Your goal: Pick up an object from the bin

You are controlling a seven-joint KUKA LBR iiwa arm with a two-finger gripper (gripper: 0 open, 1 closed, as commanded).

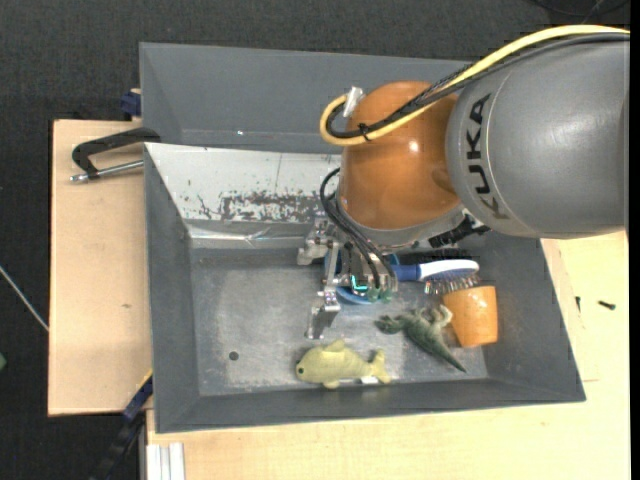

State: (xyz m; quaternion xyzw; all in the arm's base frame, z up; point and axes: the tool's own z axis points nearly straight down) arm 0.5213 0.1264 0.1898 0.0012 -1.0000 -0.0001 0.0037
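Note:
My gripper (323, 313) hangs under the arm's orange cover, low over the bin floor near the middle. Just below it, by the front wall, lies a pale yellow toy fish (341, 365); the gripper tip stands a little above the fish's head end and apart from it. A small teal and blue thing (357, 287) shows right beside the gripper, partly hidden by it. To the right lies a dark green toy dinosaur (427, 331).
An orange cup (472, 314) stands at the right, touching the dinosaur. A blue and white hairbrush (437, 268) lies behind it, partly under the arm. The left half of the bin floor is bare metal.

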